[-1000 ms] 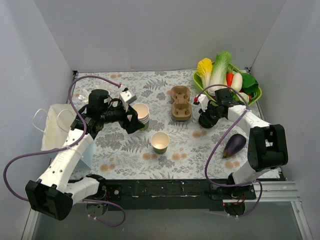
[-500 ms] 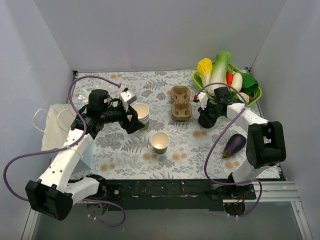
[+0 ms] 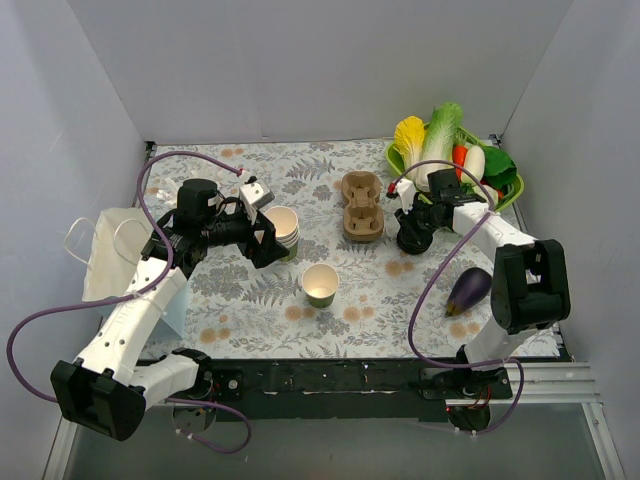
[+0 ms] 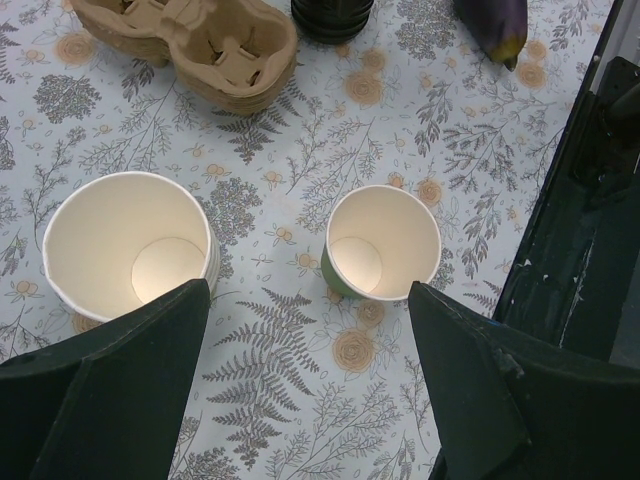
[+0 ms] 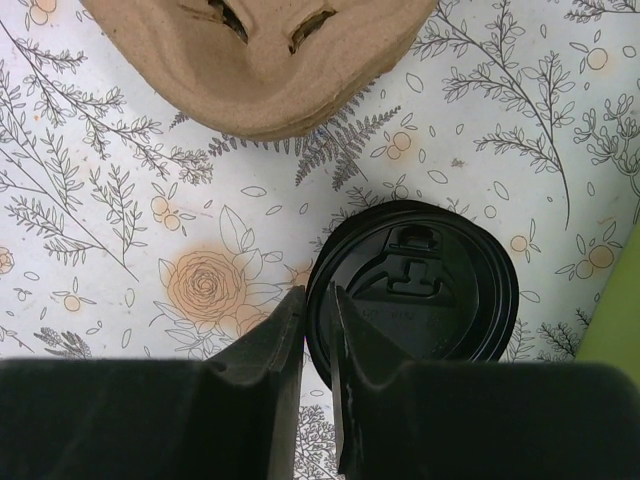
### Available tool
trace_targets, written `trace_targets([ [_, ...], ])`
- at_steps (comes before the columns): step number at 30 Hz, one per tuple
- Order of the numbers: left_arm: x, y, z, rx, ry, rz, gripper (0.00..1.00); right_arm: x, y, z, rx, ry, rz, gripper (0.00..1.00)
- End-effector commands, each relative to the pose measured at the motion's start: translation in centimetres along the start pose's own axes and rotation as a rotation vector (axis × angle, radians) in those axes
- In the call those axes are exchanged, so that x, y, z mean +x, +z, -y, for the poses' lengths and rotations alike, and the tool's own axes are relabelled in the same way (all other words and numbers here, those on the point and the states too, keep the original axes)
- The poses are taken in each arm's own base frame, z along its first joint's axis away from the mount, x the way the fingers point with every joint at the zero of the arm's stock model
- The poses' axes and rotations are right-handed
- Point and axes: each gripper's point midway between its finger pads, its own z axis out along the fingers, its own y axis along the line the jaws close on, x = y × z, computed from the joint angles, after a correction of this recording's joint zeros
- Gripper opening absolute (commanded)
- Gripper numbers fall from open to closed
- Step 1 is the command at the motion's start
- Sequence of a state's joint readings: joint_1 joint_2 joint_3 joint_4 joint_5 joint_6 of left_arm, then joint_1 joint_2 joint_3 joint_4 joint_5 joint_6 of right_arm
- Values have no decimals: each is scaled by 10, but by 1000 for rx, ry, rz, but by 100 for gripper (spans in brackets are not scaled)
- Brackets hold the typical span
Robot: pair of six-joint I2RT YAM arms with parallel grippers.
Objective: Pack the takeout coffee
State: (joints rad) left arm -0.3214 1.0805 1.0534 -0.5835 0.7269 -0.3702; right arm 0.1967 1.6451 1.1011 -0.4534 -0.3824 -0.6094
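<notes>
Pale grey walls box in a counter (image 3: pixel 230 300) covered with a flower-printed cloth. Nothing looks packed yet; the coffee is in pieces. The single paper cup (image 3: pixel 320 285), cream above and green below, stands upright and lidless near the middle of the counter, a little towards the near edge. It stands apart from everything else, presumably so a lid can go on it. The pulp cup carrier (image 3: pixel 361 207) lies further back towards the far edge with its pockets up and empty, likely where the finished cup is bound.

The black lid (image 5: pixel 420 285) sits near the carrier on its right-edge side, not touching it. The right end effector (image 5: pixel 315 300) comes at it from above with its fingers drawn almost together, and the lid's rim looks nipped between them. An edge pinch makes sense for something so flat. What lies under the lid I cannot tell. The right arm rises from the near right corner, elbows out towards the right edge, then angles its forearm back inward.

The left end effector (image 4: pixel 308 290) is spread wide and holds nothing. One finger sits right beside the stack of lidless cups (image 3: pixel 283 226), left of centre, and the single cup shows in the gap between the fingers, further off. The left arm stretches diagonally from the near left corner, its wrist turned so the end effector points across towards the right edge.
</notes>
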Motion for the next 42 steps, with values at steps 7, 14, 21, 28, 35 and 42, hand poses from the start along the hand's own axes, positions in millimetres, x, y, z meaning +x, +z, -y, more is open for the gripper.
trace_targets([
  [7, 5, -1, 4, 22, 0, -4, 81, -20, 1, 6, -17, 24, 43, 18],
  [14, 3, -2, 5, 25, 4, -1, 81, -20, 1, 8, -17, 38, 35, 9],
  [21, 4, -1, 5, 30, 1, -4, 82, -38, -19, 4, -10, 31, 71, 1],
  [28, 7, 0, 4, 27, 20, -12, 81, -49, -44, 7, 56, 5, 108, 1],
  [35, 10, 2, 9, 57, 59, -39, 80, -59, -59, -2, 52, -12, 161, 1],
  [42, 4, 0, 13, 68, 60, -29, 80, -32, -26, -2, -4, 21, 77, 34],
])
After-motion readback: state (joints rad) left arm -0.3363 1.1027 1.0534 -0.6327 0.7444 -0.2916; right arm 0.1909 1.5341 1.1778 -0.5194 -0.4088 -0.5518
